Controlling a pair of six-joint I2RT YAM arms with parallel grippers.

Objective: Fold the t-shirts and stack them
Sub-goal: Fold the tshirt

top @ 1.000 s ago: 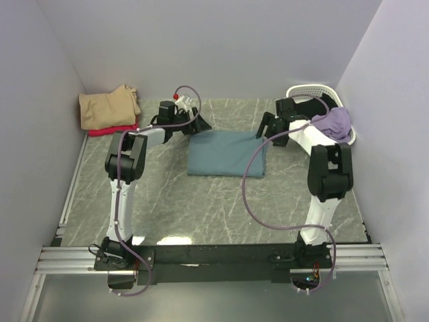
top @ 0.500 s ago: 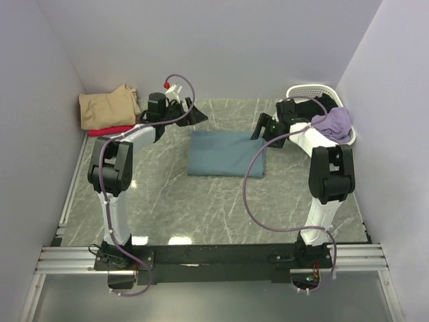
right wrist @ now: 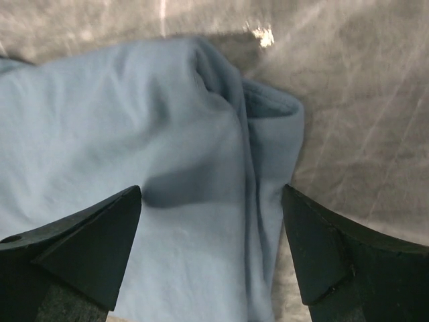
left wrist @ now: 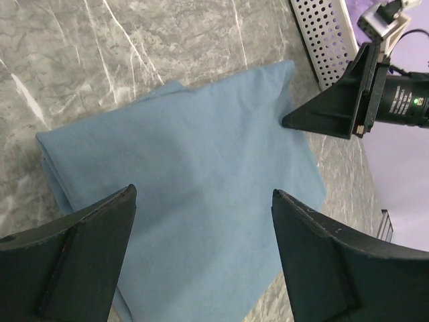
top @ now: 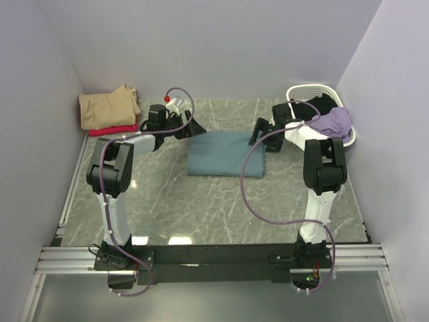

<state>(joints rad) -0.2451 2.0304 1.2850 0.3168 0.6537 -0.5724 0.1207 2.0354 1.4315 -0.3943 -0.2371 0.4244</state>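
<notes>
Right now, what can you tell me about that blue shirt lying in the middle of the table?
The blue shirt is soft, plain teal cloth, folded into a rough layered rectangle, slightly wrinkled. It lies flat on the grey marbled table. The left gripper and right gripper hang open over its two far corners; whether they touch it I cannot tell.
</notes>
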